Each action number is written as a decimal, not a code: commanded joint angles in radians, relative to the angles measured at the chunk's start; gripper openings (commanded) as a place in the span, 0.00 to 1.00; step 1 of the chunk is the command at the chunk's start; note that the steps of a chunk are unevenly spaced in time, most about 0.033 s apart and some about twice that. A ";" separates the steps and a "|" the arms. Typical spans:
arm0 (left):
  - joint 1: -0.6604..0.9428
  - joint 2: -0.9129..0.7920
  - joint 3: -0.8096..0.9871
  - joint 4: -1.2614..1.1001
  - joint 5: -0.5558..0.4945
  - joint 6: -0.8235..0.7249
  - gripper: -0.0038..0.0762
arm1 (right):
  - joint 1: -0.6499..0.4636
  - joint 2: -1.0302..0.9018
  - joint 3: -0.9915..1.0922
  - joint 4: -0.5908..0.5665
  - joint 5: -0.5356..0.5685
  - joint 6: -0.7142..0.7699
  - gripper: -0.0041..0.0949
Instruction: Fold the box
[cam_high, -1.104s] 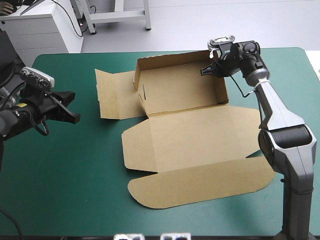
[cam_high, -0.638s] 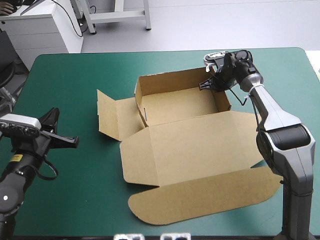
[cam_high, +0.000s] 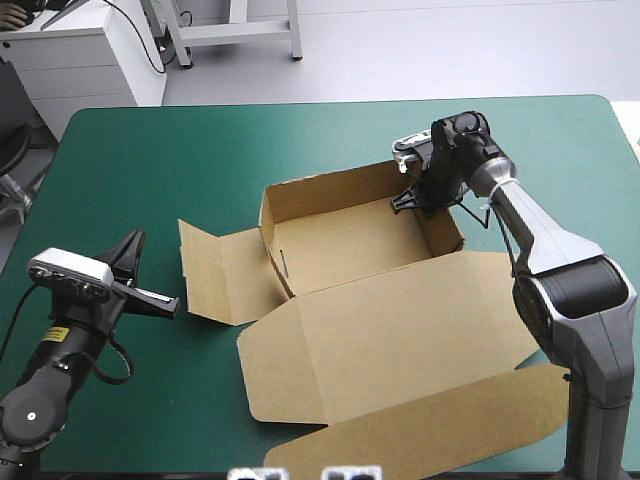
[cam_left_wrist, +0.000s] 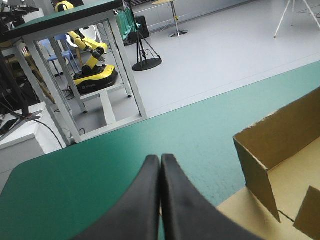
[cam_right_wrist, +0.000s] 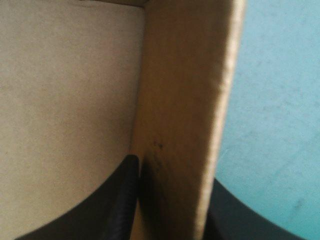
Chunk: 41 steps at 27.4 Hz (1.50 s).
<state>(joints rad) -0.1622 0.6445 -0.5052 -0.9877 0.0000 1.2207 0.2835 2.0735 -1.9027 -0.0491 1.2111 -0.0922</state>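
Brown box (cam_high: 340, 235) is pictured mid-worktop (cam_high: 150, 170) on the teal-green cover, its tray walls raised and its lid (cam_high: 400, 320) laid flat toward the near edge. The right wall (cam_right_wrist: 185, 100) is straddled by the opening right claw (cam_high: 415, 197), apparently near the far corner. The left claw (cam_left_wrist: 160, 162), pressed together and empty, is held near the open left flap (cam_high: 215, 270).

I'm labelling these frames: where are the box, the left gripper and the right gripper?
box (cam_high: 400, 330): high view, on its flat lid panel.
left gripper (cam_left_wrist: 160, 161): left wrist view, where its shut fingertips meet.
right gripper (cam_high: 410, 198): high view, at the fingertips straddling a tray wall.
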 joint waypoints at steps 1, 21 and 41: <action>0.028 0.021 -0.028 -0.009 -0.049 0.017 0.04 | -0.013 -0.060 -0.066 -0.019 0.040 -0.016 0.46; 0.120 0.156 -0.028 -0.025 0.115 -0.141 0.04 | -0.013 -0.134 -0.149 0.014 0.040 0.004 0.47; 0.120 0.157 0.007 -0.379 0.141 -0.517 0.04 | -0.013 -0.132 -0.052 0.011 0.040 0.004 0.46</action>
<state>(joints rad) -0.0424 0.8033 -0.4933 -1.2667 0.1850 0.7133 0.2758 2.0027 -1.9323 -0.0331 1.2398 -0.0867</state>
